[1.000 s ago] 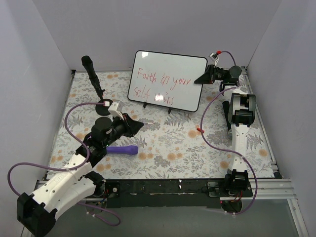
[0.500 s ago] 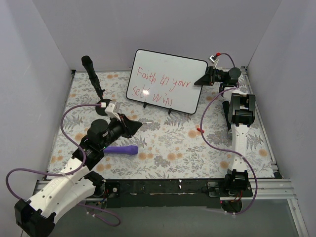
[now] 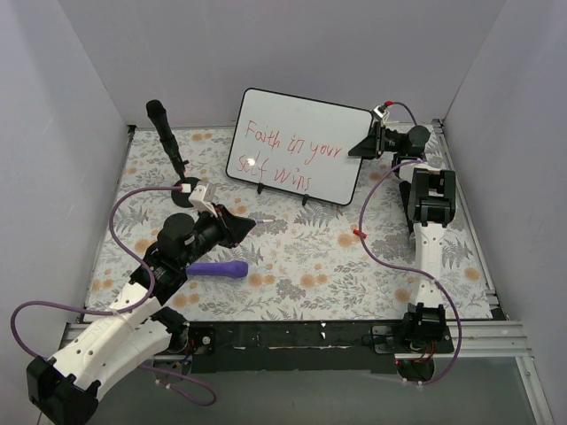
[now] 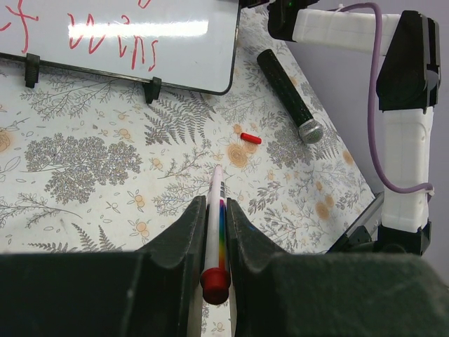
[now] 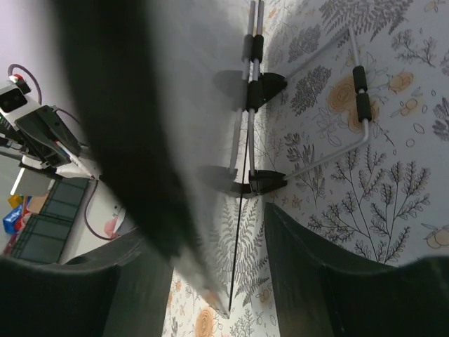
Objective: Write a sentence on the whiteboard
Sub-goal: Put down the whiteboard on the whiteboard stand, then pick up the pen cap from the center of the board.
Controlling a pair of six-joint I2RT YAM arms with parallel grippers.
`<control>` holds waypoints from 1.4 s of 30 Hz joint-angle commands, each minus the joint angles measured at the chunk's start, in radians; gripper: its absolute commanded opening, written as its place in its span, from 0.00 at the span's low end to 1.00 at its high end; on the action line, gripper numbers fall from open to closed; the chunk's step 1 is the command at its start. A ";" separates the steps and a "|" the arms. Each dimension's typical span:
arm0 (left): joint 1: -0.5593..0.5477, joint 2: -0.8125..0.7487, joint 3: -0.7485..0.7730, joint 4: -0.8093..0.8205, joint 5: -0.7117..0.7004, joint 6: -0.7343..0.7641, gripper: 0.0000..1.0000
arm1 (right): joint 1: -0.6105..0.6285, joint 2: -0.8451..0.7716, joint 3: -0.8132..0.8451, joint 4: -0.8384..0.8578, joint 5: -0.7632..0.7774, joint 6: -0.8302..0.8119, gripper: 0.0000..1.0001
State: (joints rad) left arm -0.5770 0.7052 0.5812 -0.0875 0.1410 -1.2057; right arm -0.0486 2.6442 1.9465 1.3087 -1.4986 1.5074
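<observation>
The whiteboard [image 3: 306, 124] stands propped on its feet near the middle of the worktop's [image 3: 310, 257] far edge, with the red sentence [image 3: 288, 155] in two lines across most of its width. The right gripper [image 3: 356, 150] sits at the board's right edge, jaws parted, with the thin edge in the gap between them. The left gripper [image 4: 216, 200] is clamped on a red-ended pen [image 4: 215, 239] over the worktop's left half.

Ahead of the left gripper [image 4: 214, 235], the whiteboard [image 4: 105, 42] runs off the left wrist view's top edge, leaving only the bottoms of the red writing [image 4: 126, 49]. Above the right gripper [image 5: 210, 242], a dark smear [image 5: 133, 140] blurs past telling, and the board's written face is turned out of sight.
</observation>
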 commanded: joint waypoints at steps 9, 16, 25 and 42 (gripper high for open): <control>0.003 -0.007 0.026 0.000 -0.003 -0.011 0.00 | -0.036 0.037 -0.011 0.501 -0.166 0.108 0.65; 0.003 -0.009 0.026 0.009 0.003 -0.017 0.00 | -0.066 0.017 -0.044 0.583 -0.166 0.191 0.71; 0.003 -0.030 0.028 0.005 0.008 -0.015 0.00 | -0.094 -0.044 -0.092 0.583 -0.167 0.194 0.75; 0.003 -0.064 0.028 0.022 0.029 -0.012 0.00 | -0.223 -0.239 -0.214 0.581 -0.169 0.257 0.79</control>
State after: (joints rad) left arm -0.5770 0.6632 0.5812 -0.0822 0.1497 -1.2205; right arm -0.2443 2.5072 1.7763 1.3117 -1.4975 1.7348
